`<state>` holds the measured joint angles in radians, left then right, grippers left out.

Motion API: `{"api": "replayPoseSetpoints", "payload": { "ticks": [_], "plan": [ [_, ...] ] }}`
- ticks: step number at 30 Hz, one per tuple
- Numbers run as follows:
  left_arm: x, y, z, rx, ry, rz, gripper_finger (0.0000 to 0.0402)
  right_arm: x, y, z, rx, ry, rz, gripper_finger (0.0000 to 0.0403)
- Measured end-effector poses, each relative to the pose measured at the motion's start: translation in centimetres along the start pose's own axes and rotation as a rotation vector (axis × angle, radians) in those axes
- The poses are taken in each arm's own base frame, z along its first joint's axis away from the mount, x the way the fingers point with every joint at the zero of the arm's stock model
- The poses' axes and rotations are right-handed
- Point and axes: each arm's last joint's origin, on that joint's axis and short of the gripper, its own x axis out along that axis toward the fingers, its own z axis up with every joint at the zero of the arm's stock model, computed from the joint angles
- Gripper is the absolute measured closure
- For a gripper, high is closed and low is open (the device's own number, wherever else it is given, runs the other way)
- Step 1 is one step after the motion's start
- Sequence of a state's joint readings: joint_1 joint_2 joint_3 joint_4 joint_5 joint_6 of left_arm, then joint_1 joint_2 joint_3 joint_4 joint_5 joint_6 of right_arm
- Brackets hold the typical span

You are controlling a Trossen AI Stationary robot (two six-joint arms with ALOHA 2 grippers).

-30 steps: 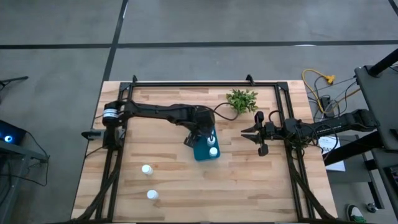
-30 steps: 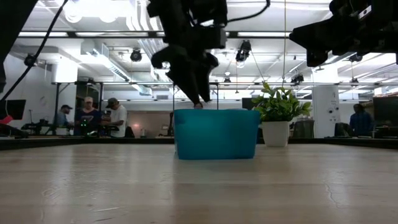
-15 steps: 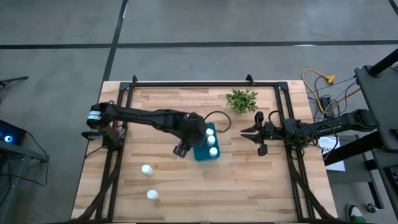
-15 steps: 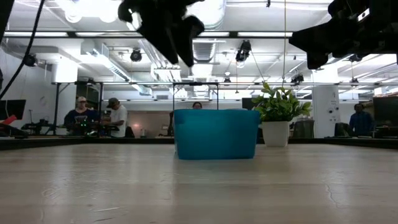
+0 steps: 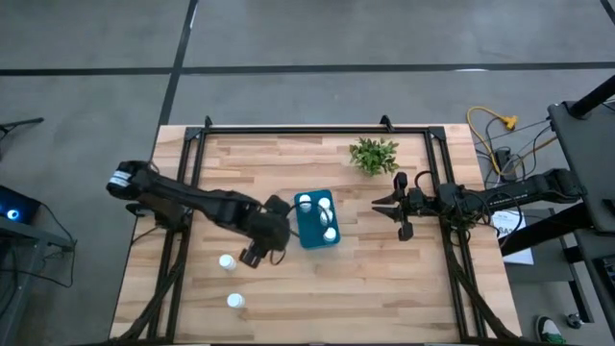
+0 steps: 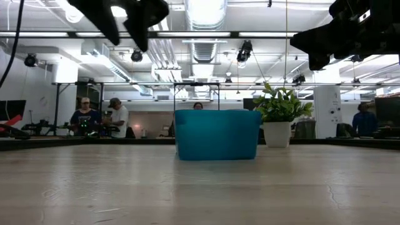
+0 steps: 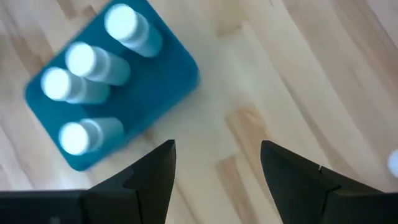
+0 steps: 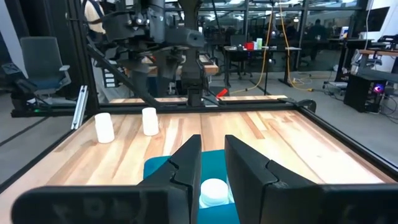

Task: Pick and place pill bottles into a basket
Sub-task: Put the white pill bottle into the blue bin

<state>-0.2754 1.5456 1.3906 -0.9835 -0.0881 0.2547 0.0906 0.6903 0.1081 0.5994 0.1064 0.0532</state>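
The teal-blue basket stands mid-table and holds several white pill bottles, upright on its floor. Two more bottles stand on the table near the front left; the right wrist view also shows them. My left gripper is open and empty, above the table between the basket and the nearer loose bottle; the low view shows it high up. My right gripper waits to the right of the basket, fingers nearly together, empty.
A small green plant in a white pot stands behind and to the right of the basket. A black frame runs along the table's edges. People stand in the room beyond the table. Bare wood lies at the front right.
My left gripper has risen away from the basket and gone toward the table's left and near edges, ending close to the nearer loose bottle. With the arm gone, more bottles show in the basket. My right arm has kept still.
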Motion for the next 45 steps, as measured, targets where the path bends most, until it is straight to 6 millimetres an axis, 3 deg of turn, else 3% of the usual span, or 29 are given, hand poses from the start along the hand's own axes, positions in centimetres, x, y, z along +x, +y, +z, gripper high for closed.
{"api": "replayPoseSetpoints", "payload": {
  "ticks": [9,27,45],
  "plan": [
    [-0.1,-2.7,-1.3,-0.068,0.016,-0.035,0.0185,0.0,0.0,0.0,0.007,-0.002,-0.001,0.0339],
    [0.5,-8.9,-0.3,-0.039,0.035,-0.115,0.0185,0.0,0.0,0.0,0.012,0.0,0.0,0.0339],
    [-0.4,-14.0,0.0,-0.006,-0.052,-0.185,0.0185,0.0,0.0,0.0,0.018,0.003,0.0,0.0339]
  ]
}}
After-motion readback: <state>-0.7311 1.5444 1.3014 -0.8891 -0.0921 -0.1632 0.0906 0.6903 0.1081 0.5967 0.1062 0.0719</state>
